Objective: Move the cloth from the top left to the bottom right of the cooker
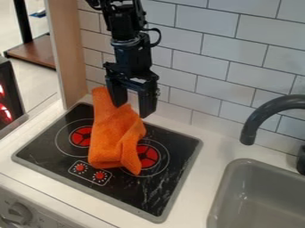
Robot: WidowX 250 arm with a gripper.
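The cloth (111, 139) lies from the cooker's (178, 144) back left to its middle; the bottom right seems yet to be reached. The end effector (133, 111), fingers apart, hangs over its back.

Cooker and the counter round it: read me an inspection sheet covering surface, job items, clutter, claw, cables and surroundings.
Surface: black cooker with red burner markings, set in a pale counter.
Job items: orange cloth, rumpled, runs from the back left edge to the middle, partly covering the right burner.
Clutter: nothing seen.
Claw: open claw at the cloth's upper part; contact cannot be told.
Cables: black loop, likely a cable, beside the arm.
Surroundings: tiled wall behind; grey sink and dark faucet at right.
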